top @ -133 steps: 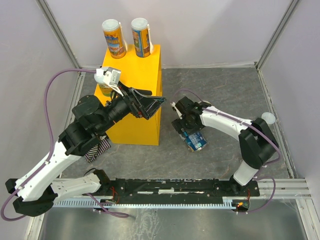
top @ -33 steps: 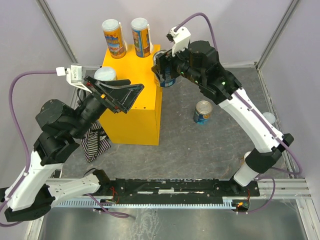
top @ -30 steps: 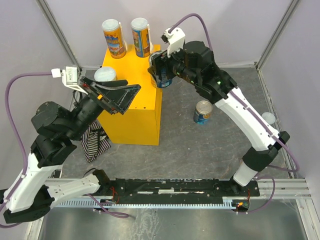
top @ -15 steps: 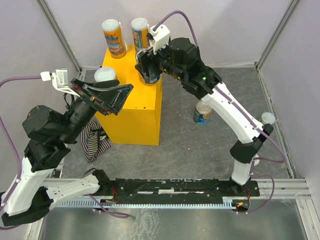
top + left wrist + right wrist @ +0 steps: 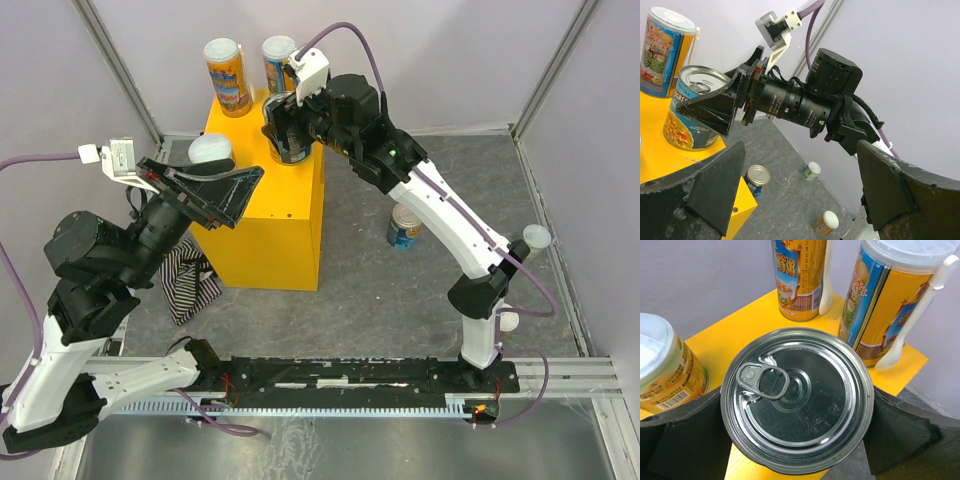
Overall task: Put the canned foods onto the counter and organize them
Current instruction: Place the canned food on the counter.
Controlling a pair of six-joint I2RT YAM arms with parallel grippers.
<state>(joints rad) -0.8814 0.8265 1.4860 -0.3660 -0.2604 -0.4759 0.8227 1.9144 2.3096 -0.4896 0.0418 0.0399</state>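
1. Placing step: the right gripper (image 5: pixel 287 133) clamps a silver-topped, blue-and-orange-labelled can (image 5: pixel 797 395) over the large yellow box counter (image 5: pixel 268 222), upper centre of the overhead view, near two tall orange-labelled cans (image 5: pixel 226 78).
2. The left gripper (image 5: pixel 246 196) hangs wide open and empty.
3. Next: lower the can upright, then release.

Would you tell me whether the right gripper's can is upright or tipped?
Upright: the pull-tab can held by the right gripper shows its silver top facing straight up.

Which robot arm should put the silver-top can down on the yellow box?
The right arm. The right gripper grips the silver-top can right over the yellow box. The left gripper is open and empty, off to the side.
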